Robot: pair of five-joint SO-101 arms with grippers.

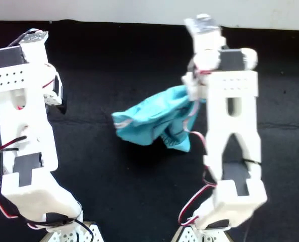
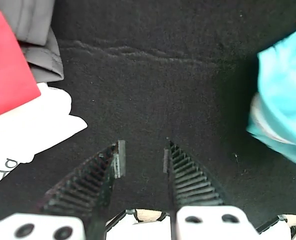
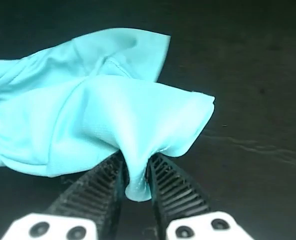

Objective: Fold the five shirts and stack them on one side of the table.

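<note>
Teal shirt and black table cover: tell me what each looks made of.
Teal shirt: thin, soft fabric with a matte look, possibly cotton; it drapes in folds and bunches where the right gripper pinches it. Black table cover: seems a felt-like cloth, dull and slightly fuzzy, with a wrinkle running across it.

The left wrist view's edges cut off the red shirt, grey shirt, white shirt and teal shirt. In the high view the left arm hides most of the red shirt, the right arm one end of the teal shirt
</note>
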